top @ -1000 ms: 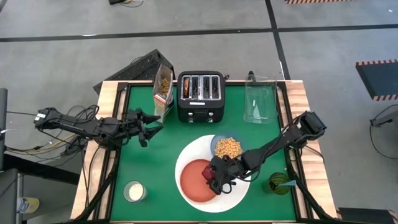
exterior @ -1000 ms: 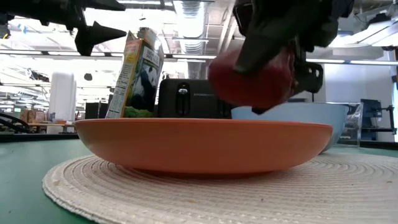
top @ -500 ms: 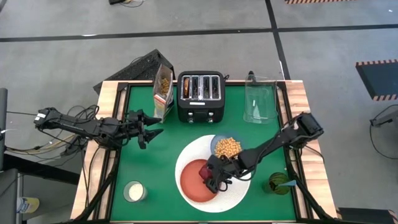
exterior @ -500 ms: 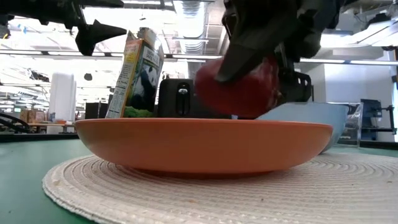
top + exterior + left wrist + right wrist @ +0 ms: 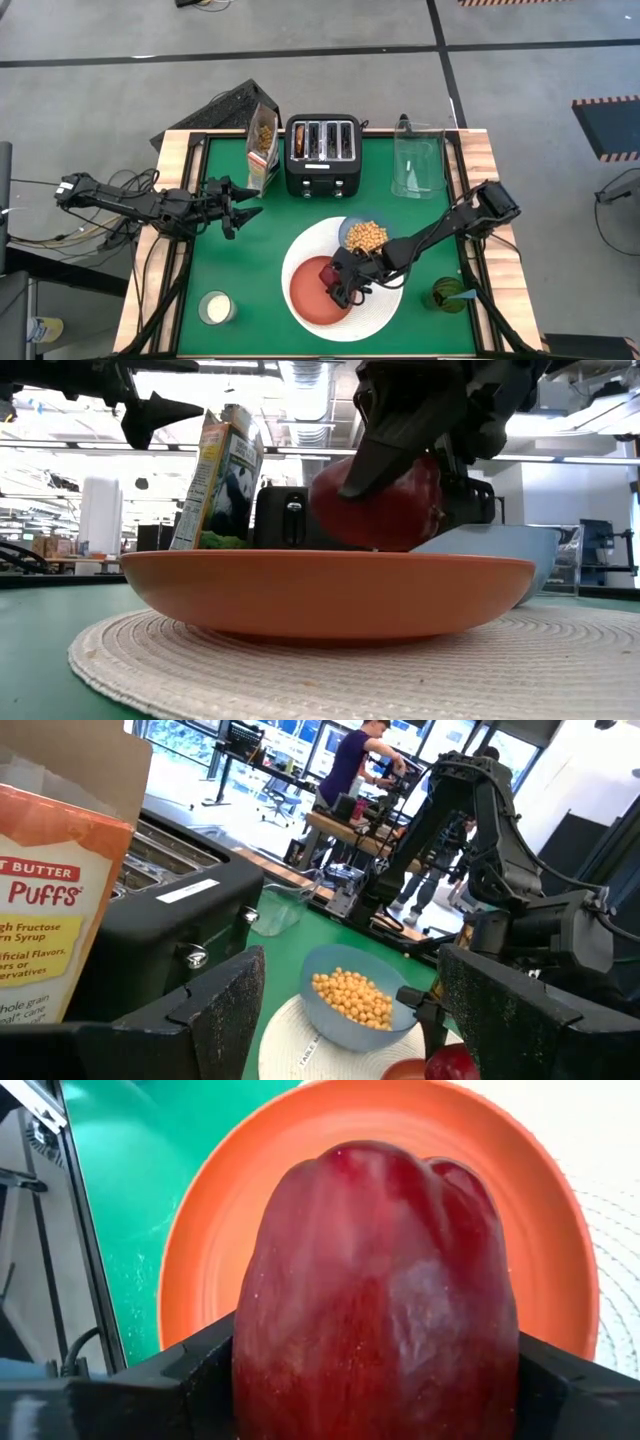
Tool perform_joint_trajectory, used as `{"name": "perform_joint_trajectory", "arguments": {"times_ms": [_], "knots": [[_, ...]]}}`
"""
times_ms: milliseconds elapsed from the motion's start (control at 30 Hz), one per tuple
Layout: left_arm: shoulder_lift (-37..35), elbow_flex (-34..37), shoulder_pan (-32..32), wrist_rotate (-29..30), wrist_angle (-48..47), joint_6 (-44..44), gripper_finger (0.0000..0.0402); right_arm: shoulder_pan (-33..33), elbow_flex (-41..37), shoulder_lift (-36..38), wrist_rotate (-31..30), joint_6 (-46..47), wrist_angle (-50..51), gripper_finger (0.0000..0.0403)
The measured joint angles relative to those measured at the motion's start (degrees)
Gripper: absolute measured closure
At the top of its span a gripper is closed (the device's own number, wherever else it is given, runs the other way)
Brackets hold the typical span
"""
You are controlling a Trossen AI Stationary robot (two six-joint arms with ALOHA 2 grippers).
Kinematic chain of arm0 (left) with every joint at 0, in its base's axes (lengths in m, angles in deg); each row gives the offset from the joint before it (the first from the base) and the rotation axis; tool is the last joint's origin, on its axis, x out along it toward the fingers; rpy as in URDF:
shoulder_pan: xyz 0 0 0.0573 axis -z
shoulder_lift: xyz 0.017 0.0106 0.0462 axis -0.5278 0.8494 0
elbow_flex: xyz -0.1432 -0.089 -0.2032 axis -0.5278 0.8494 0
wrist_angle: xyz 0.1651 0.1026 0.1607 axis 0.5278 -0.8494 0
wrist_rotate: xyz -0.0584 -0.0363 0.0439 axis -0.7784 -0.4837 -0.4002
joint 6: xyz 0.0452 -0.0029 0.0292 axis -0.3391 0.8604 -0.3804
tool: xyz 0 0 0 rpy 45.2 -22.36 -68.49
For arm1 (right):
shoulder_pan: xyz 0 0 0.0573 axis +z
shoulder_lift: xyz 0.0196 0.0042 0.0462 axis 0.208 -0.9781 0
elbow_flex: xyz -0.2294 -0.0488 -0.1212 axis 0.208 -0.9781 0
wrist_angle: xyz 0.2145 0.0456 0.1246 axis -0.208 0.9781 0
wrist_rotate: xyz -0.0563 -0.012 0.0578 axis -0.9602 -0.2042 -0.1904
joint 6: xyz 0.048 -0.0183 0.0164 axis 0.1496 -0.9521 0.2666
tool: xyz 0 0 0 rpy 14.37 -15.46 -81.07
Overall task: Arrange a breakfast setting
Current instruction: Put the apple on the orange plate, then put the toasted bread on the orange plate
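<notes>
Now right fingers (image 5: 150,1380) wide, clamping dark red piece (image 5: 375,1295).

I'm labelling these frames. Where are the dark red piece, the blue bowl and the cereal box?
dark red piece (image 5: 375,1295), right wrist view, front face.
blue bowl (image 5: 322,1012), left wrist view, outer wall.
cereal box (image 5: 263,146), high view, front panel.
</notes>
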Motion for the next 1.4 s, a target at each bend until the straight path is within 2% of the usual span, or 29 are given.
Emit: {"name": "perform_joint_trajectory", "arguments": {"times_ms": [300, 733, 833, 1100, 1400], "knots": [[0.0, 0.0, 0.0, 0.0, 0.0, 0.0, 0.0119, 0.0, 0.0, 0.0, 0.0, 0.0, 0.7, 0.0043], [0.0, 0.0, 0.0, 0.0, 0.0, 0.0, 0.0119, -0.8, 0.4, 0.5, 0.3, 0.4, 0.4, 0.0040], [0.0, 0.0, 0.0, 0.0, 0.0, 0.0, 0.0119, -2.7, 2.4, 0.6, 2.0, 0.3, -0.1, 0.0040], [0.0, 0.0, 0.0, 0.1, 0.1, 0.0, 0.0119, -11.0, 11.1, 0.6, 14.1, -0.4, 0.0, 0.0040], [0.0, 0.0, 0.0, 0.1, 0.1, 0.1, 0.0119, -21.1, 21.5, 0.6, 15.7, -1.9, 0.0, 0.0039]]}}
